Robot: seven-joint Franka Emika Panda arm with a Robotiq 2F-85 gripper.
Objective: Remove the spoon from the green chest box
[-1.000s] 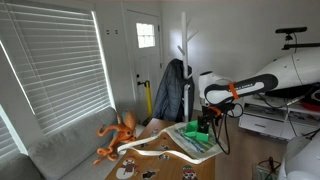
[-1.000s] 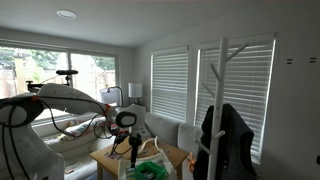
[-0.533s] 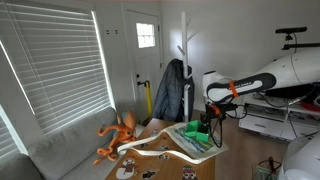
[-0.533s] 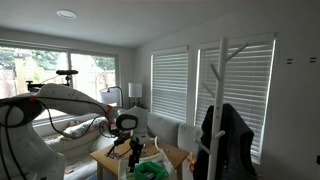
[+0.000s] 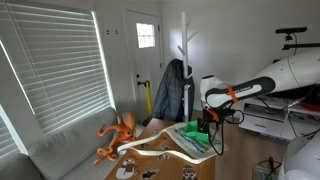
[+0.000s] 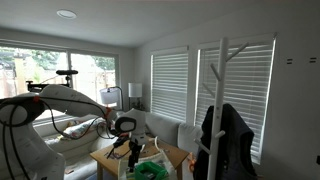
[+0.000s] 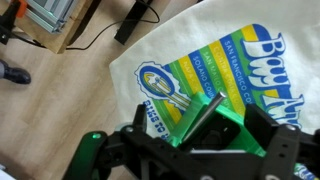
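The green chest box [image 7: 228,125] lies at the lower centre of the wrist view, on a white printed cloth [image 7: 230,50] spread over the desk [image 6: 104,158]. A dark grey bar [image 7: 205,112] runs slantwise across the top of the box. It may be the handle of the spoon or an edge of the lid, and the pictures do not settle which, so the spoon cannot be identified with certainty. The hand [image 7: 197,118] hangs directly over the box with its two black fingers spread wide, one left and one right of the green body, and nothing is gripped. Whether either finger touches the box cannot be told. In an exterior view the arm [image 5: 255,88] reaches in from the right and the hand is low over a green patch at the right end of the desk, where the detail is too small to read. As a judgement of progress, the approach and alignment over the box appear done, while closing on the spoon, lifting it clear and setting it down outside the box are all left. Farther out, the white curved strap of the cloth bag crosses the near part of the desk, an orange octopus toy [image 5: 118,135] sits to the left, and a dark coat [image 5: 170,90] hangs at the far wall.
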